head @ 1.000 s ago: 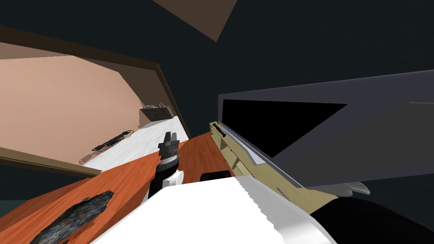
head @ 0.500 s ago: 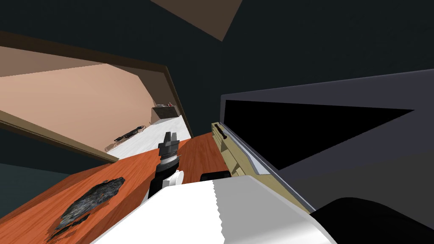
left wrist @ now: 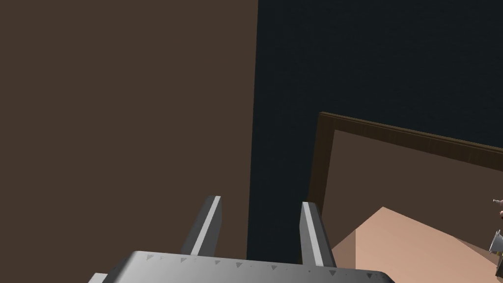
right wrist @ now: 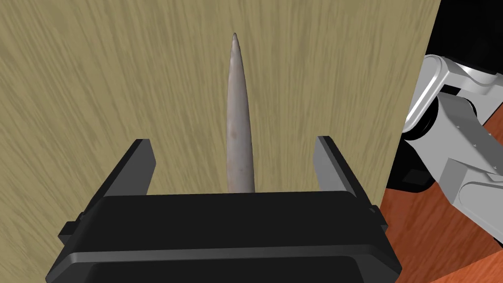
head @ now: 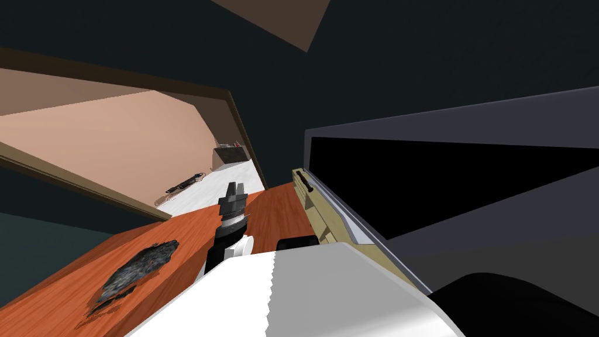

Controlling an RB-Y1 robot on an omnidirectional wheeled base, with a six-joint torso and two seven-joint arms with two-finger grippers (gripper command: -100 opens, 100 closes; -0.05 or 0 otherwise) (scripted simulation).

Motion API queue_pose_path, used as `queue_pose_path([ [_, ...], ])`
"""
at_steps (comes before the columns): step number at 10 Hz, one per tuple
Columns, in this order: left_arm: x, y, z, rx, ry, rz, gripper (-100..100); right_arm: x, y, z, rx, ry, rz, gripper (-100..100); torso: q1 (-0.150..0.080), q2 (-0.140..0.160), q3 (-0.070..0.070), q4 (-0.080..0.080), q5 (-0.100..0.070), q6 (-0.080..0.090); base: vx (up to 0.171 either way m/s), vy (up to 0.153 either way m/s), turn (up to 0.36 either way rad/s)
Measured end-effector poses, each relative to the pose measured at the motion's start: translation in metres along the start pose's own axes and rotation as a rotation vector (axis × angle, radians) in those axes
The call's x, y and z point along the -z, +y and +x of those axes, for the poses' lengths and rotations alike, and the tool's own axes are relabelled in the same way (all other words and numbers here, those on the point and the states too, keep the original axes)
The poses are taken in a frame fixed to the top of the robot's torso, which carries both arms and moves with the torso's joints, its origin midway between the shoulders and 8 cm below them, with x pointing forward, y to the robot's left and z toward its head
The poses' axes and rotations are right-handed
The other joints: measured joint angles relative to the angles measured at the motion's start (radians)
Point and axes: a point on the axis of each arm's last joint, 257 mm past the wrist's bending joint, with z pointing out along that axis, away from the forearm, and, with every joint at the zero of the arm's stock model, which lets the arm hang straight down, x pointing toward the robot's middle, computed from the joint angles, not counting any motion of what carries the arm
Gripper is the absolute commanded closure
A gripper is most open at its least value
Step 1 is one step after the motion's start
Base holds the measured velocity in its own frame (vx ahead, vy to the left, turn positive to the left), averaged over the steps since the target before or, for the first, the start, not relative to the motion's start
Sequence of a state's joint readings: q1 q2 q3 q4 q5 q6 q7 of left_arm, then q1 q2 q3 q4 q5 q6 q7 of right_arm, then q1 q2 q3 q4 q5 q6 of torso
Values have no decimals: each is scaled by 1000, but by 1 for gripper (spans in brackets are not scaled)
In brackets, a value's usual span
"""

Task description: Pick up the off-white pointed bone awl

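A dark grey unit (head: 468, 123) takes up the right half of the head view, and a black area (head: 421, 169) shows inside its frame. An orange-red wood-grain surface (head: 175, 234) runs from the lower left of that view up toward the centre. Along the dark grey unit's lower edge, a narrow tan wood-grain top (head: 319, 222) slants from the centre down to the right. A mottled dark patch (head: 137, 272) lies on the orange-red surface at the lower left.

The left gripper (head: 234, 187) shows small just left of centre in the head view, raised above the orange-red surface. In the left wrist view its fingers (left wrist: 212, 226) stand apart with nothing between them.

The right gripper (right wrist: 233, 141) hangs over the tan top, its two fingers spread wide. The awl (right wrist: 239, 123), a slim greyish off-white spike, lies flat on the tan top midway between those fingers. Neither finger touches it. Its point is aimed straight away from the gripper's body and its thick end is hidden behind that body.
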State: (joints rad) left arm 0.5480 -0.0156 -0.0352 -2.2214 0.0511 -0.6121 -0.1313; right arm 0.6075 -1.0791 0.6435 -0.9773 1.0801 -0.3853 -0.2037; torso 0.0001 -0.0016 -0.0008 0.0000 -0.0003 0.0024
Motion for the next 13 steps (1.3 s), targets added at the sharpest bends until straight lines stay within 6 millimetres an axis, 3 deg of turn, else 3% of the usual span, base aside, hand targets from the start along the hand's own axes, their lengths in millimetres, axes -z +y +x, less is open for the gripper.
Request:
queue_pose_path([
  [2, 0, 0, 0, 0, 0, 0, 0, -8, 7, 2, -7, -2, 0, -100, 0, 0, 0, 0, 0, 0, -5, -6, 18],
  [3, 0, 0, 0, 0, 0, 0, 0, -9, 8, 2, -6, -2, 1, 100, 1, -1, 0, 0, 0, 0, 0, 0, 0],
  [7, 0, 0, 0, 0, 0, 0, 0, -9, 7, 2, -6, -2, 1, 100, 1, -1, -1, 0, 0, 0, 0, 0, 0],
  [8, 0, 0, 0, 0, 0, 0, 0, -9, 7, 2, -6, -2, 1, 0, 1, -1, -1, 0, 0, 0, 0, 0, 0],
  [9, 0, 0, 0, 0, 0, 0, 0, -9, 7, 2, -6, -2, 1, 100, 1, -1, -1, 0, 0, 0, 17, 18, -59],
  [12, 0, 0, 0, 0, 0, 0, 0, 10, -9, -4, 13, 3, 1, 100, 4, -3, -2, -1, 1, 0, 22, 26, -79],
  [13, 0, 0, 0, 0, 0, 0, 0, 11, -9, -4, 12, 4, 0, 0, 3, -2, -1, -1, 1, 0, 0, 0, 0],
])
